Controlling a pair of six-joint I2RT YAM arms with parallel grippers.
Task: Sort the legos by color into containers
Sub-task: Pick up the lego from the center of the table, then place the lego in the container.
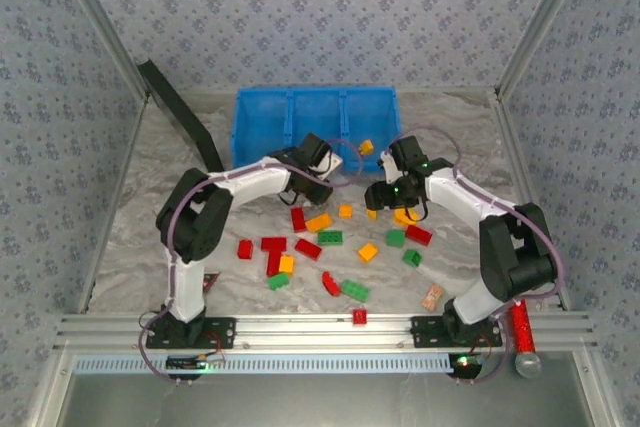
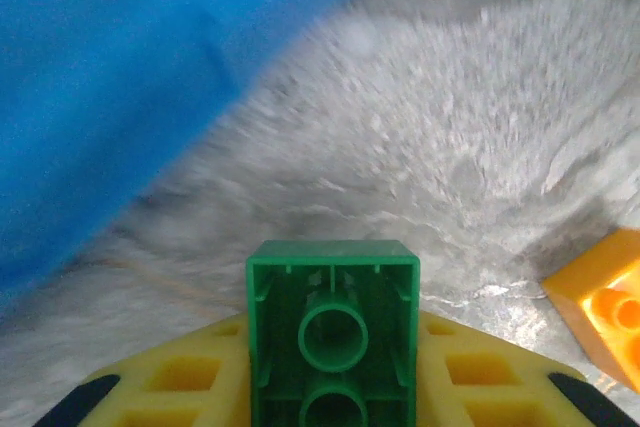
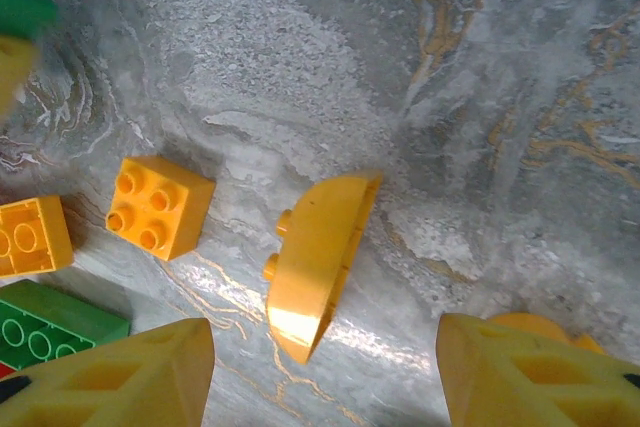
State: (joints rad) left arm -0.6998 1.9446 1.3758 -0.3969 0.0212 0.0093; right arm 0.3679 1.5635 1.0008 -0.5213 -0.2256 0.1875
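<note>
**Left arm.** The left gripper (image 2: 332, 379) is clamped on a green brick (image 2: 332, 322), which sits squarely between the two yellow fingers with its hollow underside facing the wrist camera. The blue tray (image 2: 100, 77) rises just beside it on the left; in the overhead view the gripper sits against the tray's near wall. An orange brick (image 2: 600, 302) lies on the table (image 2: 450, 147) off to the right, apart from the grip.

**Step in hand (judged).** Delivery of the green brick into a compartment. To do it well, the brick should be lifted clear of the near wall before it crosses. It should then be centred over one compartment and let go low, so it does not bounce into a neighbouring one. Which compartment is meant for green cannot be told.

**Right arm.** The right gripper (image 3: 325, 362) stands open. A curved orange brick (image 3: 315, 262) lies on its side between the fingers, nearer the left one, and appears to touch neither. A sound pick calls for centring on the brick first, then closing across its flat faces rather than its rounded edge. An orange square brick (image 3: 160, 205) lies near on the left and should be left undisturbed.

**Remaining work.** Most other legos (image 1: 320, 247) lie scattered on the table, but one orange brick is already in the tray's right compartment.
</note>
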